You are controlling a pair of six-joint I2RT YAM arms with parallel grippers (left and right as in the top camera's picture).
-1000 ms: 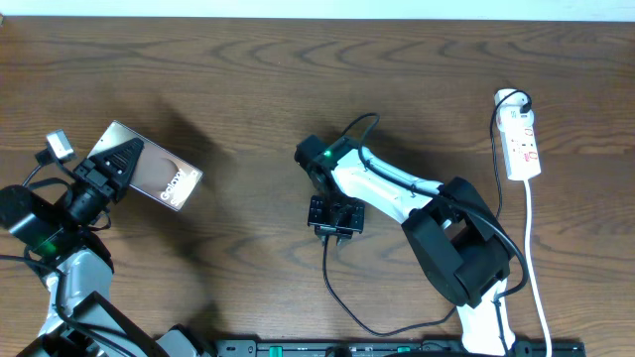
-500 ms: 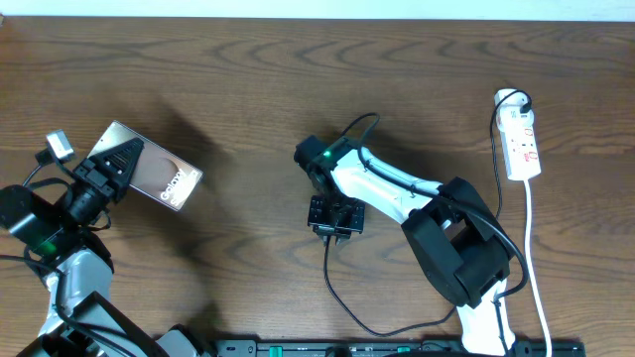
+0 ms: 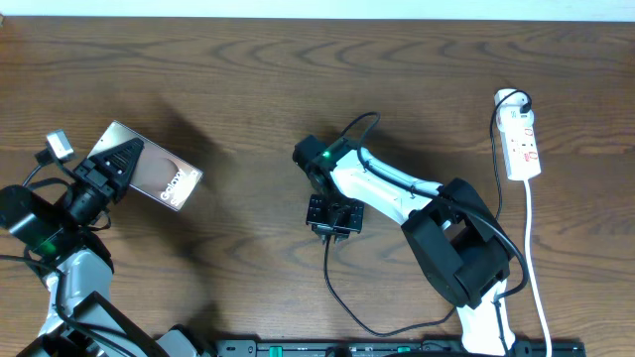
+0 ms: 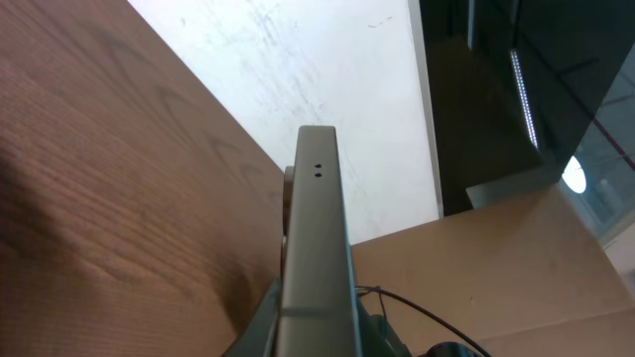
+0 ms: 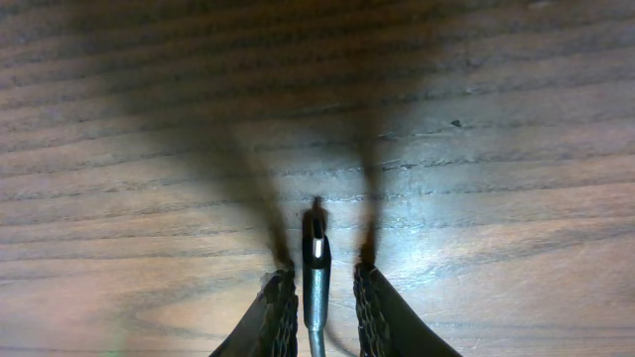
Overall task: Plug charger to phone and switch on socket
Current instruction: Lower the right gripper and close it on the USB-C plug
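The phone (image 3: 159, 175) is held off the table at the left, tilted, with my left gripper (image 3: 111, 165) shut on its lower end. The left wrist view shows only its thin grey edge (image 4: 316, 238) running up from between the fingers. My right gripper (image 3: 330, 234) points down at mid-table. Its jaws stand narrowly open on either side of the charger's plug tip (image 5: 316, 260), which lies on the wood with a small gap at each pad. The charger's black cable (image 3: 343, 300) loops toward the front edge. The white socket (image 3: 522, 144) lies at the far right, away from both grippers.
The socket's white cord (image 3: 532, 238) runs down the right side toward the front edge. The right arm's black elbow (image 3: 461, 248) sits between the charger and the socket. A black rail (image 3: 397, 347) lines the front edge. A cardboard box (image 4: 496, 268) stands beyond the table's far right edge.
The right gripper has closed a touch over the plug tip. The left arm and the phone have not moved.
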